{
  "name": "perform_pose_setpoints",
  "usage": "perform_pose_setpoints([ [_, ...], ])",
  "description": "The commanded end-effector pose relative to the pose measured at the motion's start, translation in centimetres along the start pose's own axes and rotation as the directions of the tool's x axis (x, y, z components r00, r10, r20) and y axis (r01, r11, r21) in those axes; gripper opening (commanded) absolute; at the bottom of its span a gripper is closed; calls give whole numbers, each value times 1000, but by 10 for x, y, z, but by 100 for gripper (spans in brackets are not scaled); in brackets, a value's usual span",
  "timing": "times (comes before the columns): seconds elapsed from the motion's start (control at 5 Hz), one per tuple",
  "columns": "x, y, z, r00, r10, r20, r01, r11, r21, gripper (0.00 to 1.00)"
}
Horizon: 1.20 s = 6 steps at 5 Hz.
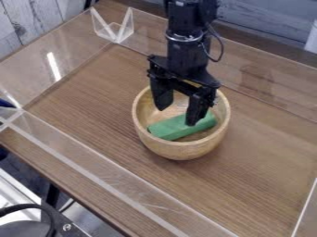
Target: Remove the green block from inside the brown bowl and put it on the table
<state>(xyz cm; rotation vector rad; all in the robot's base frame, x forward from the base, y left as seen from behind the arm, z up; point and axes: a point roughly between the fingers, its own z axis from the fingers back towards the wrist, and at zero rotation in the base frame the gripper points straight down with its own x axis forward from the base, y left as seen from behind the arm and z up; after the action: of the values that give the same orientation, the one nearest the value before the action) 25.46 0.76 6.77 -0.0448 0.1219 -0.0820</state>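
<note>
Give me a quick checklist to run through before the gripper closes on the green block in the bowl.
1. Gripper open: ok.
2. Gripper pointing down into the brown bowl: ok.
3. Green block lying inside the bowl, not yet lifted: ok.
4. Fingers on either side of the block: cannot tell, they overlap it in this view.
5. Fingers clear of the bowl's rim: cannot tell.
6. Bare table beside the bowl for placing: ok.
</note>
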Motion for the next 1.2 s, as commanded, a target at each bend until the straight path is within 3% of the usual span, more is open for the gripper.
perform_pose_setpoints([
  [0.0,4,2,10,999,6,35,-6,1000,11,100],
  [1.0,11,-3,13,999,-16,39,16,1000,14,100],
])
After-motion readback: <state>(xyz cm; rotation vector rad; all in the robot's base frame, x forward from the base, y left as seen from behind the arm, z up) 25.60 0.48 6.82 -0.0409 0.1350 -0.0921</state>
